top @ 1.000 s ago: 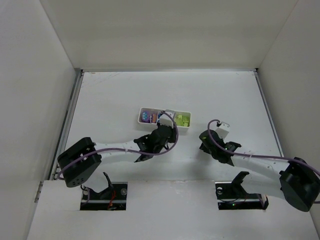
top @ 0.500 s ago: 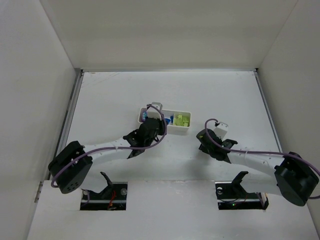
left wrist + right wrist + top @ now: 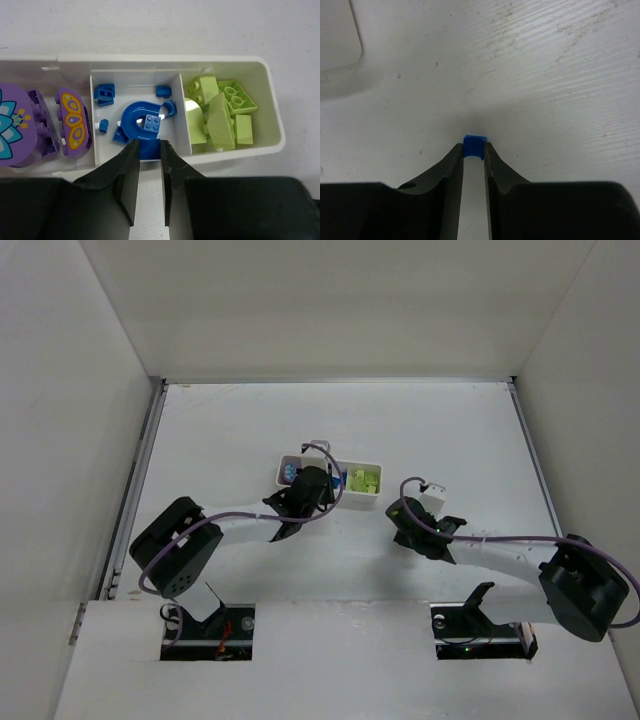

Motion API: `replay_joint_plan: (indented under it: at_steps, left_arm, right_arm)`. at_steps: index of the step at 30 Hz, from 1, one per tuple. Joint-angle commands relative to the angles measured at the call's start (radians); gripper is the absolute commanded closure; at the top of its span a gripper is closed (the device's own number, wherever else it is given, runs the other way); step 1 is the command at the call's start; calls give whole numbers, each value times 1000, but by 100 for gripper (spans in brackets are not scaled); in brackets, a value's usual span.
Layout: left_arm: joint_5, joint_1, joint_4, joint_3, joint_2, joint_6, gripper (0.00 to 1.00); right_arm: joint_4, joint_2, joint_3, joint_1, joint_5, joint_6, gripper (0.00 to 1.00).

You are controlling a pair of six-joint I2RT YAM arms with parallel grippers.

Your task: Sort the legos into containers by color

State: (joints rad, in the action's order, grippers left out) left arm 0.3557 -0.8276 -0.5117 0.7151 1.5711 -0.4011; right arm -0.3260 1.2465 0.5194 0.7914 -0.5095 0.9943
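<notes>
Pinching a tiny blue plastic brick (image 3: 474, 142) at its fingertips, your right gripper (image 3: 473, 149) sits low over the white table (image 3: 560, 75). Your left gripper (image 3: 149, 146), fingers narrowly parted, hangs at the middle section of the white plastic tray (image 3: 150, 59); I cannot tell whether it grips anything.

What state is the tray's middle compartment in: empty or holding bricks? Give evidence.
Holding bricks: several blue legos lie inside the middle compartment.
</notes>
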Motion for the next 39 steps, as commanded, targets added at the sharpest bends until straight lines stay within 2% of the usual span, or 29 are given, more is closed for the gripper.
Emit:
replay_joint_plan:
  at_steps: [1,6,11,14,16,24,34,36,39]
  left_arm:
    - [3,15,-37,73,32,7,81]
    - [6,14,-36,81,29,7,61]
    - [11,26,-34,29,-78,5,38]
    - [15,41,-31,-25,-175,-1,20]
    - [15,52,-27,-61,-242,-2,0]
    - [75,101,58,-219,-462,-99,0]
    - [97,213,251,-396,-726,-238,0]
    - [115,236,294,-410,-770,-248,0]
    - [134,268,354,-422,-806,-257,0]
  right_arm:
    - [53,5,19,15,11,-14,77]
    - [58,-33,4,19,8,-23,80]
    - [53,-110,1,22,5,-49,81]
    - [65,-154,22,32,12,-78,81]
    - [90,-159,57,38,20,-115,81]
    - [303,23,267,42,150,-238,81]
    - [372,356,550,35,209,-284,77]
    - [374,401,585,32,204,-284,74]
    - [383,427,605,27,180,-284,61]
